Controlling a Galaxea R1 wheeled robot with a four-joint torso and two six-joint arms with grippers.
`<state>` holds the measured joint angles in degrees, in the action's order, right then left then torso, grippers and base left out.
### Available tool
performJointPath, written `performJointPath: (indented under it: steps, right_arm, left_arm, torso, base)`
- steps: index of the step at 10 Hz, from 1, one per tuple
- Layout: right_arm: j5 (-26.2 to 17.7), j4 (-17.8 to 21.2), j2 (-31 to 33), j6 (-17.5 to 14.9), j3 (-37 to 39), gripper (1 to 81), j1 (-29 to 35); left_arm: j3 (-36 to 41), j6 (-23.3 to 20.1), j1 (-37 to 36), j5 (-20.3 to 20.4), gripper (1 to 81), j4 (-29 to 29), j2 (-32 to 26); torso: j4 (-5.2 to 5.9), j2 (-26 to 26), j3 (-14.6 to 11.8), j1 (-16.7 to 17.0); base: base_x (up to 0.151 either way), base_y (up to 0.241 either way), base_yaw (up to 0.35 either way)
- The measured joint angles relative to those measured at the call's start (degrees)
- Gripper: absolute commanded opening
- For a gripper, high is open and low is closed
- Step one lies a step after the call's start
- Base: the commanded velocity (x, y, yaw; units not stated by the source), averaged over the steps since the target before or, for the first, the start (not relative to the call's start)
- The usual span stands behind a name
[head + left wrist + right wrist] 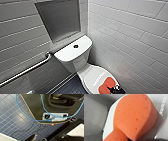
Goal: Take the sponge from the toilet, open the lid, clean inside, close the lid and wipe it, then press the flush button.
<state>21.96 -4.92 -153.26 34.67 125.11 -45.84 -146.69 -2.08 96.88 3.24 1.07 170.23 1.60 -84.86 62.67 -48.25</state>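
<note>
One porous orange-red sponge (105, 85), oblong with rounded ends, flat on front of glossy white lid (93, 75), long axis slanting across. My right gripper (116, 89) at its end; grip: can't tell.

Noted white glossy toilet (75, 62) in corner, tank top flat and rounded. Found small dark round flush button (75, 46) at middle of tank top. Saw white oval lid (93, 76) shut over bowl, grey markings across it. Saw orange-red sponge (106, 85) lying flat on near part of lid, touching it; looked porous, with rounded ends and slight waist.
</note>
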Motion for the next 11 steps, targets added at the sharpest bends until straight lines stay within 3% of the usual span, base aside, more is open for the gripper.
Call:
performJointPath:
  steps: [1,4,5,8,11]
  right_arm:
    - [-2.28,-0.2,4.41,0.0,-5.85,1.0,0.13]
    - [-3.66,-1.0,16.15,0.02,-21.31,1.0,2.57]
    - [-5.67,-3.39,22.44,0.0,-28.0,1.0,2.4]
    - [-9.36,-8.22,32.26,0.11,-34.73,1.0,-5.84]
    - [-9.78,-8.63,36.61,-0.17,-37.18,1.0,-16.37]
  left_arm:
    - [0.0,-0.11,-0.94,0.2,81.1,-0.02,0.44]
    - [1.46,-0.67,-2.06,1.08,81.1,-0.11,0.94]
    - [2.61,-0.67,-2.43,1.11,81.1,-0.23,0.23]
    - [10.74,-0.67,-3.91,1.29,81.1,-0.87,-4.18]
    - [23.54,-0.67,-5.9,1.27,81.1,-1.37,-11.68]
  torso:
    - [0.0,0.0,0.0,0.0]
    - [0.0,0.0,0.02,0.0]
    - [0.0,0.0,0.02,0.0]
    - [0.0,0.0,0.02,0.0]
    - [0.0,0.0,0.02,0.0]
  base:
    - [0.0,0.0,0.0]
    - [0.0,0.0,0.0]
    - [0.0,0.0,0.0]
    - [0.0,0.0,0.0]
    - [0.0,0.0,0.0]
